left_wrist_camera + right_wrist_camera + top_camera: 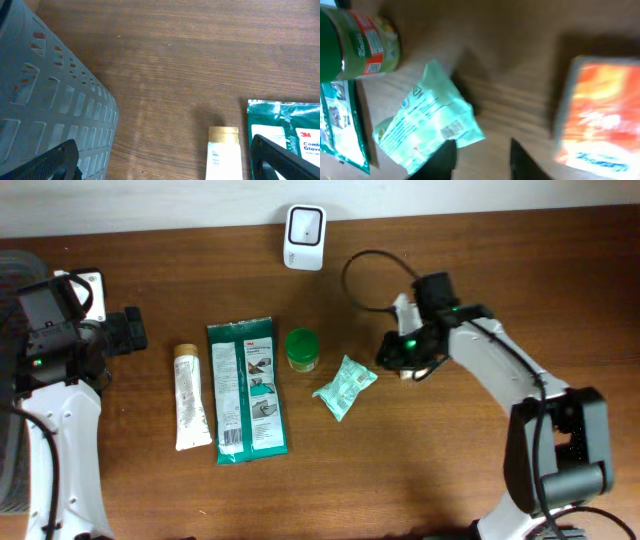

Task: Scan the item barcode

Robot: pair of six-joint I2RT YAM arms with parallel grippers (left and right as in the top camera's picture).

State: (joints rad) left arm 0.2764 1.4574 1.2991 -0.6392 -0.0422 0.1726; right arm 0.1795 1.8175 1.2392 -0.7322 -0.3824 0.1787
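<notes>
At centre-right of surface [450,470], R hand [480,157] part open, empty, just beside mint pouch [427,125], barcode up. Orange pkt [600,115] on hand's other side. Green jar [302,349] near pouch. Far edge: scanner [304,225]. L hand [170,159] wide open, empty.

This looks like a robotics lab arranged as a mock shop checkout: a dark wooden desk [400,480] stands against a plain white wall [150,200], with a left arm [68,440] and a right arm [500,370] reaching in from its near side. Packaged shop goods lie spread on it: a white tube [189,397], a green glove packet [246,389], a green jar [302,349], a mint-green packet [345,386] and an orange packet [600,115]. A white scanner [304,237] sits at the far edge, and a grey slotted basket [45,90], much like a shopping basket, stands at the left end.
</notes>
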